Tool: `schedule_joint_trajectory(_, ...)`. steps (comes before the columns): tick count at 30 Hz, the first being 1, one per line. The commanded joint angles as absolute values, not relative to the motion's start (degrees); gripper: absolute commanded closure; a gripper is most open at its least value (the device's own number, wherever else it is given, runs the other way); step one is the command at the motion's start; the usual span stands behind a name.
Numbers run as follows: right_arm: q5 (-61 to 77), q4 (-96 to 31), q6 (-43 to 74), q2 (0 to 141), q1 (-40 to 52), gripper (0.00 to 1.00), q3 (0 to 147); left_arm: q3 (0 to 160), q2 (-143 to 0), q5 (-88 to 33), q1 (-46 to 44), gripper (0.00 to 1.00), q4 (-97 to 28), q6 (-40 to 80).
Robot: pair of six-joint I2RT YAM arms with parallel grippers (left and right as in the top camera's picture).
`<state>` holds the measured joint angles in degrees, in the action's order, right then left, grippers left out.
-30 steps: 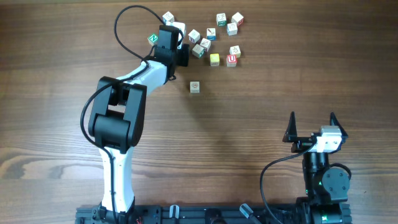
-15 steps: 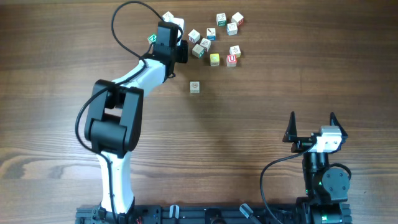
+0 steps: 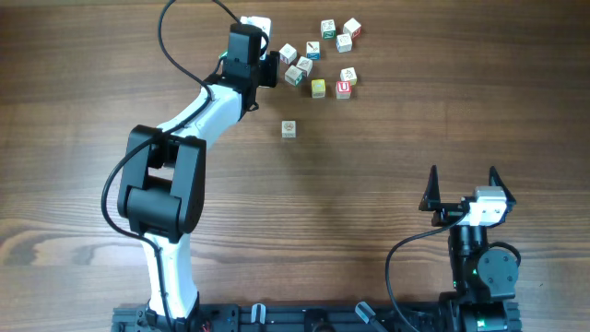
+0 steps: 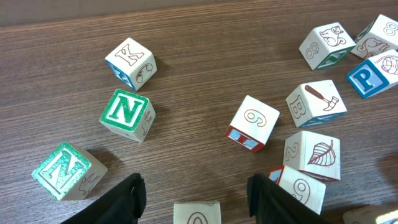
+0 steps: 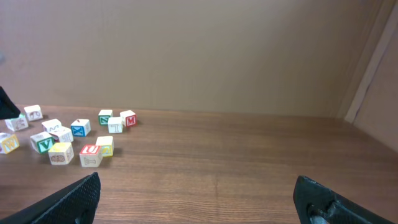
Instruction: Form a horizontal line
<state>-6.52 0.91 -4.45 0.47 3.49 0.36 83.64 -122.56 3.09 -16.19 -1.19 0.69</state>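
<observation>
While no line existed yet, wooden cubes [image 3: 303, 65] lay scattered at the tabletop's [image 3: 415, 111] far side, one lone cube [image 3: 289, 129] nearer. The left gripper [image 4: 196, 186] hovered part-open over them; the right gripper [image 3: 463, 184] sat wide, empty. Light, rigid, each likely suited a pinch across flat faces.

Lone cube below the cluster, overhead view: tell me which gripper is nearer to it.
Left. The left gripper is up by the cluster, just above and left of the lone cube; the right gripper sits far off to its lower right.
</observation>
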Motion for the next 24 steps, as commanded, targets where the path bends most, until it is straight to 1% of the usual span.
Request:
schedule_joint_trajectory(1, -7.6, 1.1, -5.2, 0.6, 3.6, 0.0, 0.3, 84.3, -124.5, 2.8, -16.4, 0.42, -0.9, 0.4)
schedule_joint_trajectory(7, -7.6, 1.1, -5.2, 0.6, 3.6, 0.0, 0.3, 84.3, -127.6, 1.9, -16.4, 0.38, 0.7, 0.4)
schedule_joint_trajectory(13, -7.6, 1.1, -5.2, 0.6, 3.6, 0.0, 0.3, 84.3, -129.3, 1.7, -16.6, 0.44, 1.3, 0.4)
schedule_joint_trajectory(24, -7.6, 1.1, -5.2, 0.6, 3.6, 0.0, 0.3, 84.3, -130.0, 1.3, -16.6, 0.73, -1.3, 0.4)
